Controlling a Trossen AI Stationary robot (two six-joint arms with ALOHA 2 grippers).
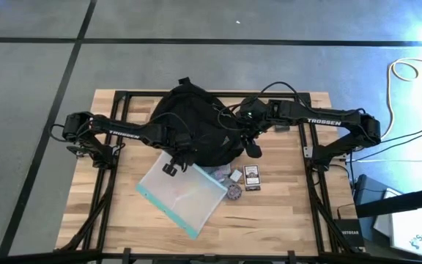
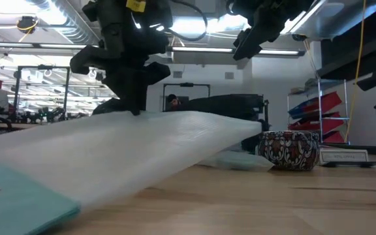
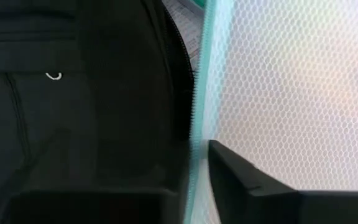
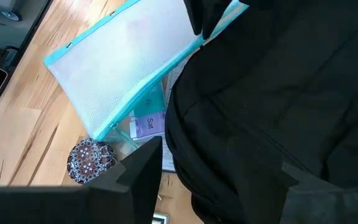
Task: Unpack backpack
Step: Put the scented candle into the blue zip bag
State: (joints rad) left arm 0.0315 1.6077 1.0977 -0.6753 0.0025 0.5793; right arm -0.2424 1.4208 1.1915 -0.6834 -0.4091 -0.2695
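At desk centre, left tool [image 1: 171, 167] clamped on corner of mesh pouch [image 1: 183, 192], at near edge of backpack [image 1: 193, 125]. Pouch long axis ran diagonally away from backpack. Right tool [image 1: 253, 149] half apart, empty, beside backpack's right edge.

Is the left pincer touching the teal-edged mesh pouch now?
Touching. In the low view the left pincer comes down onto the raised edge of the mesh pouch. In the left wrist view its dark finger lies against the mesh.

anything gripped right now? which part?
Left gripper is shut on the mesh pouch, at its teal zipper edge beside the backpack. Right gripper hangs over the backpack, holding nothing visible.
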